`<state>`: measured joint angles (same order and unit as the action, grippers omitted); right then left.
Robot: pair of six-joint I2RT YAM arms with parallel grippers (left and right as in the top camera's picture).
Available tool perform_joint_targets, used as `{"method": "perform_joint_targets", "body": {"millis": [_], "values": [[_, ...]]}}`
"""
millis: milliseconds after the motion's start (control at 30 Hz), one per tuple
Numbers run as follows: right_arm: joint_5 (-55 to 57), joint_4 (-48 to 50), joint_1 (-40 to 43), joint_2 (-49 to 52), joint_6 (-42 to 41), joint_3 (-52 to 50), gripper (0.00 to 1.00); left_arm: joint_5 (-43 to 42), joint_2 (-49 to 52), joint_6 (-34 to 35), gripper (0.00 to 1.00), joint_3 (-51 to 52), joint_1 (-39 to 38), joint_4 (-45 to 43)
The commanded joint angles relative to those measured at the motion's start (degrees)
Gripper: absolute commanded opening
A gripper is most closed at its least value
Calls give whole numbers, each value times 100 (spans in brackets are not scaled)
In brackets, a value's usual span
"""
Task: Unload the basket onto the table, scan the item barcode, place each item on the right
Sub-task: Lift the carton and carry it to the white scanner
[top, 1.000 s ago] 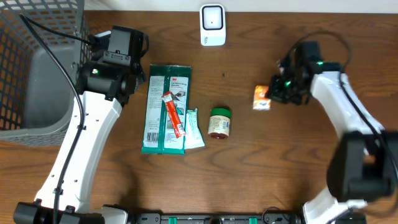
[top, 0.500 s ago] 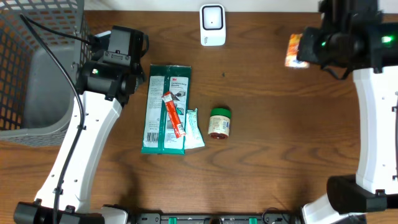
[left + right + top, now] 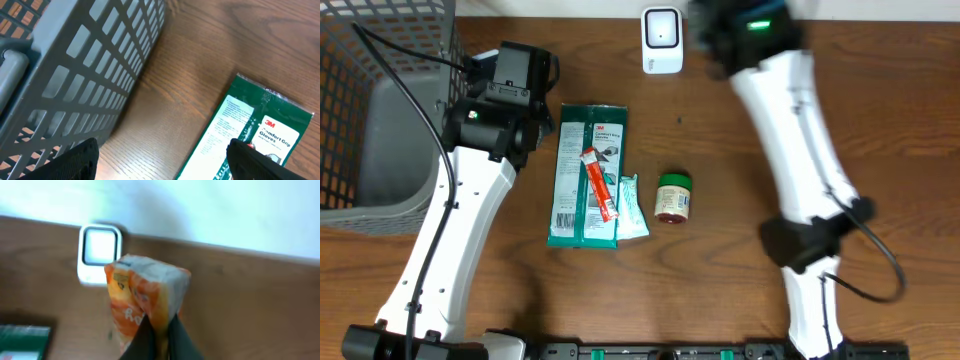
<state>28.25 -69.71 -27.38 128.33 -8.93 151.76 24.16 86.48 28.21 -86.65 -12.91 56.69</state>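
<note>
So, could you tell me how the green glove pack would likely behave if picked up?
The 3M glove pack looks flat and film-wrapped, so it is probably floppy and a bit slippery. The slim red packet lying across it would likely slide off when lifted.

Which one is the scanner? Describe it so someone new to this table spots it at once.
Start at the grey basket on the left of the table and follow the far edge rightward. The scanner is the small white box with a pale square window, beyond the green glove pack. Unlike the pack and the green-lidded jar mid-table, it is white and stands alone.
</note>
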Motion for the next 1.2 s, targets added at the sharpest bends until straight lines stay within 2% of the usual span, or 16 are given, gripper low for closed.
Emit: {"method": "perform_joint_targets", "body": {"millis": [0, 300, 467, 833, 1167], "values": [[1523, 704, -448, 723, 1233, 81, 1, 96, 31, -74, 82, 28, 13, 11], [1897, 2846, -568, 2295, 3340, 81, 1, 94, 31, -74, 82, 28, 13, 11], [2044, 3521, -481, 2846, 4242, 79, 1, 96, 31, -74, 82, 28, 13, 11], [2173, 3829, -470, 3016, 4736, 79, 1, 96, 31, -74, 82, 28, 13, 9], [2118, 4168, -326, 3016, 4846, 79, 1, 94, 31, -74, 82, 28, 13, 11]]}}
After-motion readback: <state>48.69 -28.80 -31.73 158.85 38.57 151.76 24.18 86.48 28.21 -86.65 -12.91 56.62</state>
